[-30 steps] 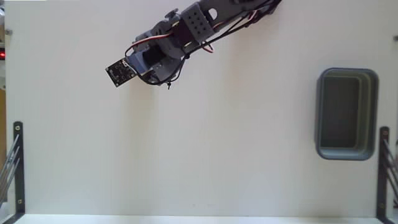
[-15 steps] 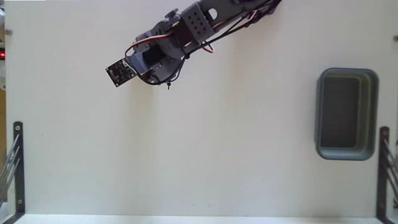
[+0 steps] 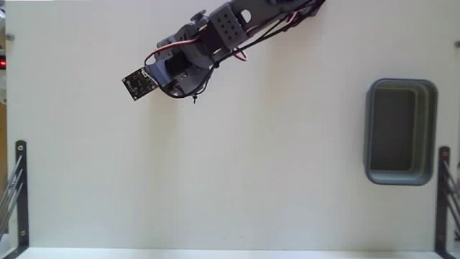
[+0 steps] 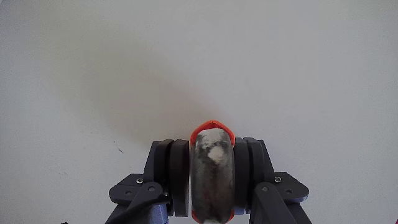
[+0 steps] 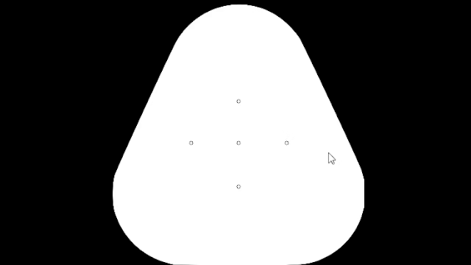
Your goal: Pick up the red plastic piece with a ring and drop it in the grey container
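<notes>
Worktop [image 3: 230, 180] in the fixed view: my arm sits at eleven o'clock, the grey container [image 3: 400, 132] well apart at three. Wrist view: my pincer [image 4: 211, 171] pinches the red plastic piece with a ring [image 4: 212, 132]. Carrying comes next, I judge.

arm [image 3: 215, 39]: we are reaching in from the far edge, angling down-left in the fixed view | gripper [image 4: 211, 155]: we are clamping both fingers [image 4: 171, 177] against the red plastic piece with a ring [image 4: 212, 171] in the wrist view
</notes>
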{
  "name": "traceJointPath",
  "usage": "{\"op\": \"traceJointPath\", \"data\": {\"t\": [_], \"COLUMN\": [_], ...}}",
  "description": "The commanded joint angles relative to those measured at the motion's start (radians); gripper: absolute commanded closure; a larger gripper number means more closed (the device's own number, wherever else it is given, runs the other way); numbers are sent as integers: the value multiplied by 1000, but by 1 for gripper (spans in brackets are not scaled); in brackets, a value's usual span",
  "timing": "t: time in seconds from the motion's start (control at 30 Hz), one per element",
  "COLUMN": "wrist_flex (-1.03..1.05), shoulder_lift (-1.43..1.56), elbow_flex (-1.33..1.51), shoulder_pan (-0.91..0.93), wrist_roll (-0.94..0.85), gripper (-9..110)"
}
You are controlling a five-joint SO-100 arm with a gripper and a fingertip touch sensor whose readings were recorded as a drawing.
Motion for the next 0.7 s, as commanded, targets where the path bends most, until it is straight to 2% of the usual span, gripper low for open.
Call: {"op": "traceJointPath", "data": {"t": [0.0, 0.67], "wrist_flex": [-9, -9], "shoulder_lift": [21, 21], "elbow_flex": [-4, -4], "shoulder_pan": [25, 25], "wrist_roll": [5, 5], "gripper": [64, 69]}}
